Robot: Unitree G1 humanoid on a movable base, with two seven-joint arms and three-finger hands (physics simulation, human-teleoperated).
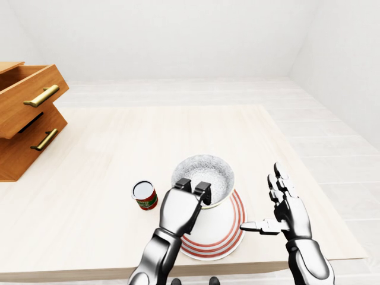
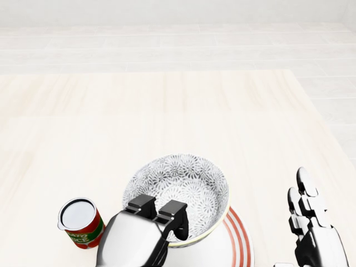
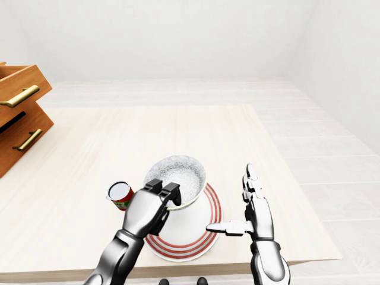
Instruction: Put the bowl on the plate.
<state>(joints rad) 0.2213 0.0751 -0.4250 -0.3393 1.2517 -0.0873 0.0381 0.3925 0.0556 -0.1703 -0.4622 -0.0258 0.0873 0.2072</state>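
Observation:
A patterned grey-and-white bowl (image 2: pixel 181 186) hangs tilted just above a white plate with red rings (image 1: pixel 228 230) near the table's bottom edge. My left hand (image 2: pixel 161 214) is shut on the bowl's near rim, fingers hooked over its edge. Most of the plate is hidden under the bowl and my hand in the head view (image 2: pixel 236 245). To the right of the plate my right hand (image 1: pixel 282 205) stands open, fingers spread upward, apart from plate and bowl.
A red tomato can (image 2: pixel 80 222) with a white lid stands left of the bowl, close to my left forearm. A wooden drawer unit (image 1: pixel 27 119) with an open drawer sits at the table's far left. The table edge (image 1: pixel 332 258) lies just below the plate.

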